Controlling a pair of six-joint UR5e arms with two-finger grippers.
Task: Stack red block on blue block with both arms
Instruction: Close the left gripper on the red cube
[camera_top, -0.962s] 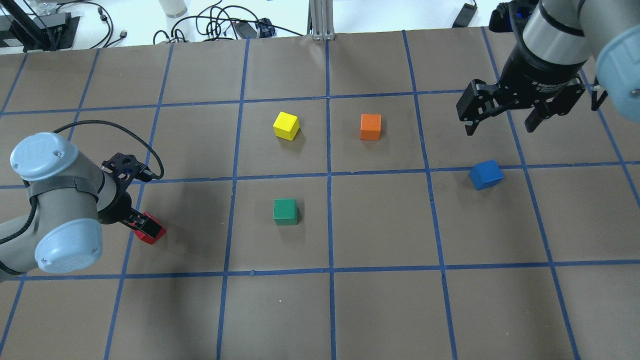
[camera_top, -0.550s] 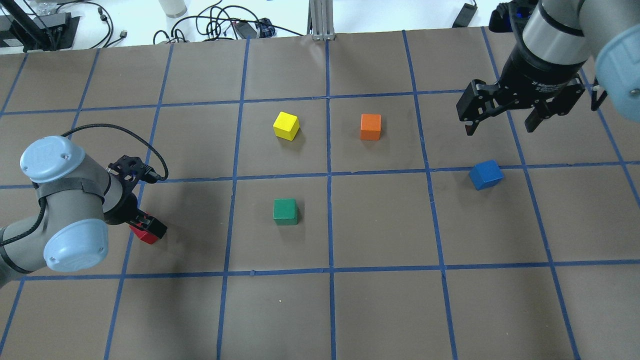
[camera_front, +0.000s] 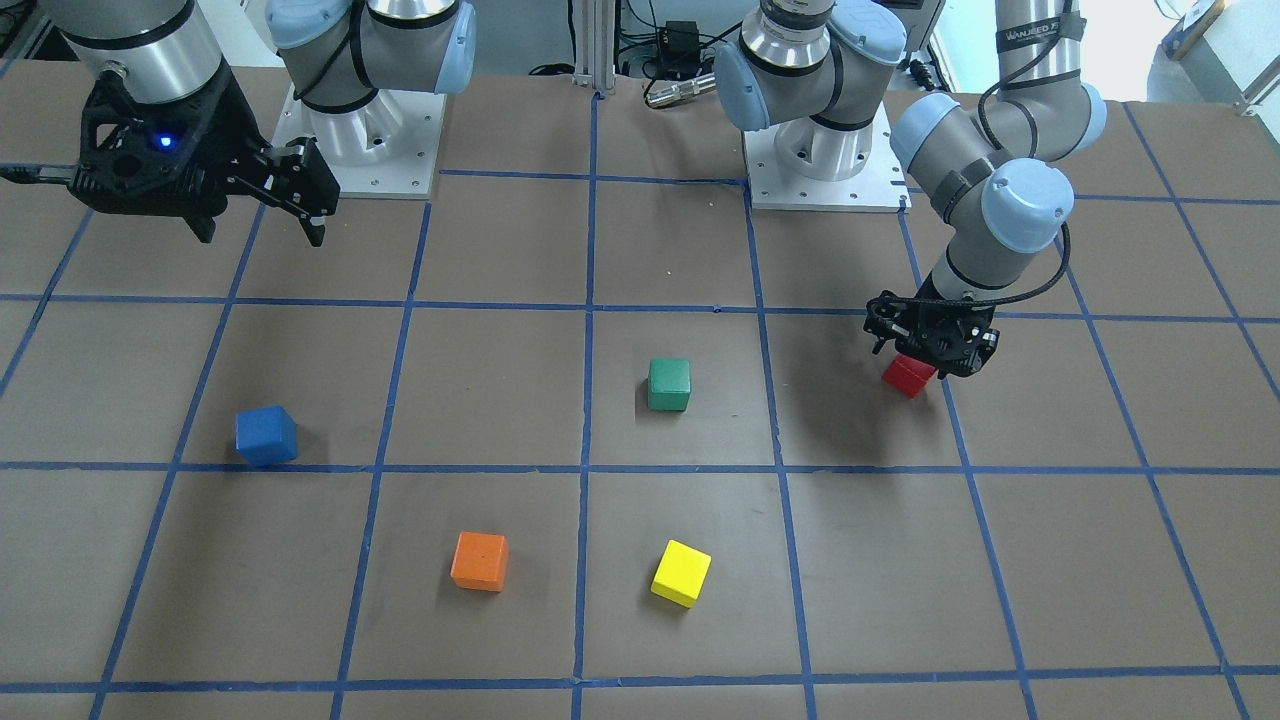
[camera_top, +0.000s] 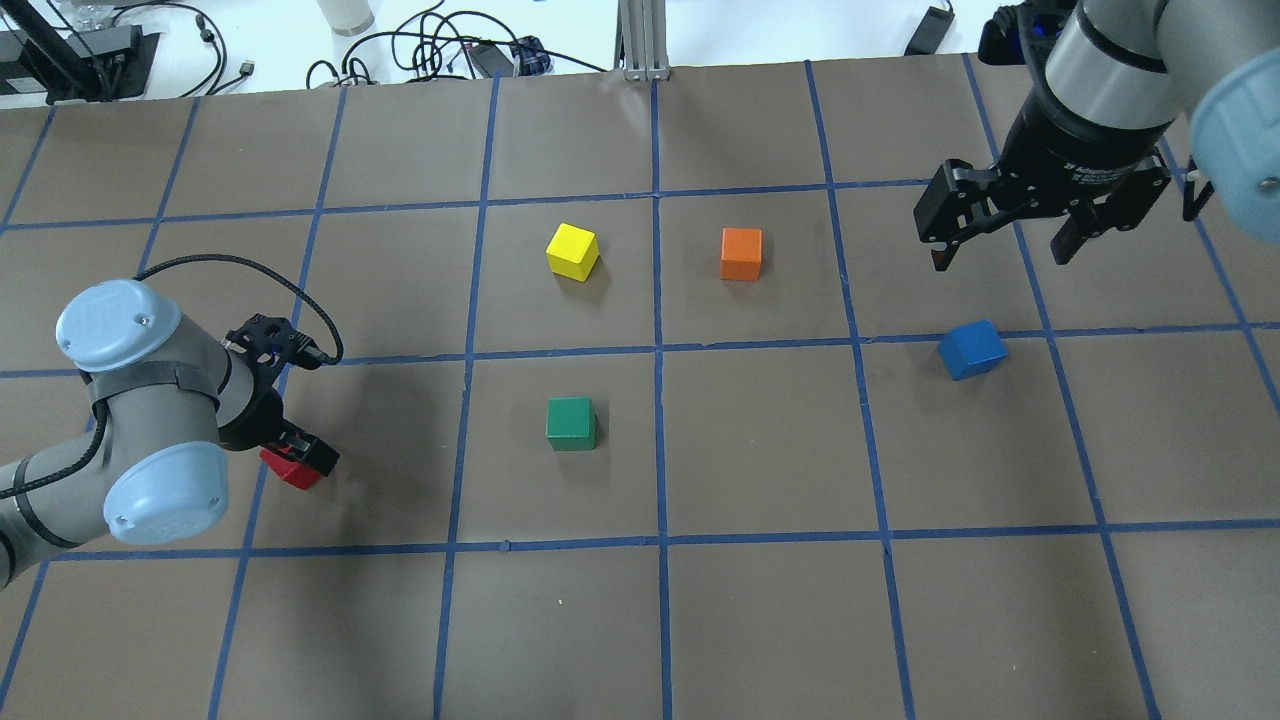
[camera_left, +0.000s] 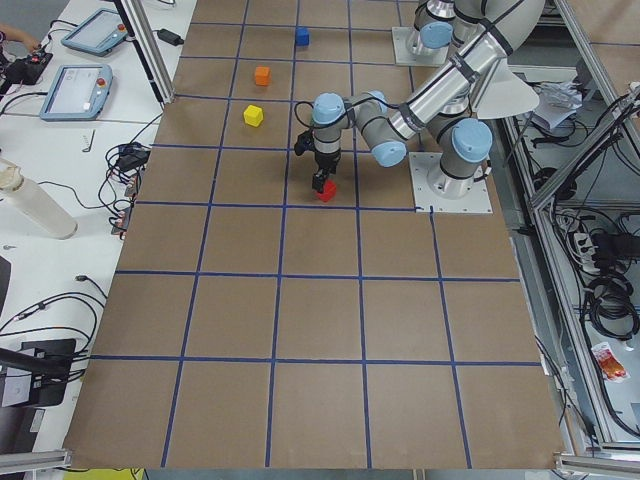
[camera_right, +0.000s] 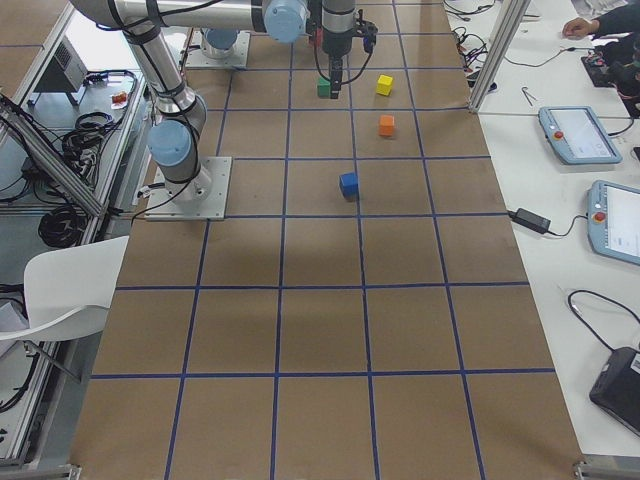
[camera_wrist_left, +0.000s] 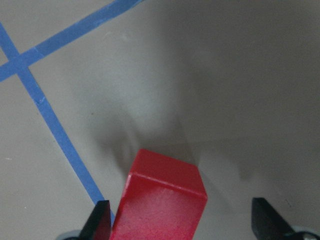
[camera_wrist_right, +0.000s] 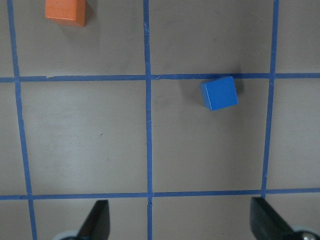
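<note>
So, front-facing view first: the left gripper (camera_front: 920, 358) is lowered right over the red block (camera_front: 907, 378), which is sat on the table (camera_front: 1050, 560) one square over from the green cube (camera_front: 669, 385). The right gripper (camera_front: 262, 236) is held up off the surface with its jaws spread wide and nothing in them. The blue block (camera_front: 266, 436) is parked just beside a tape line, well apart from the red block, with the green cube placed between the two. The orange cube (camera_front: 479, 561) and the yellow cube (camera_front: 681, 573) are laid out nearer the camera.

Overhead, the red block (camera_top: 285, 470) is mostly covered by the left gripper (camera_top: 300, 455); only a red corner is shown. The right gripper (camera_top: 1000, 258) is spread wide and is held beyond the blue block (camera_top: 972, 349), not over it.

From the left side, the red block (camera_left: 325, 192) is found directly under the near arm's gripper, and the blue block (camera_left: 301, 37) is spotted way off at the far end.

From the right side, the blue block (camera_right: 348, 184) is seen alone in its square.

On the left wrist camera, the red block (camera_wrist_left: 162, 200) is framed between the fingers (camera_wrist_left: 100, 222), tucked close to one while a clear gap is left to the other, so it isn't clamped.

On the right wrist camera, the blue block (camera_wrist_right: 219, 93) is seen just under a tape line, ahead of the wide-set fingers (camera_wrist_right: 97, 220).
</note>
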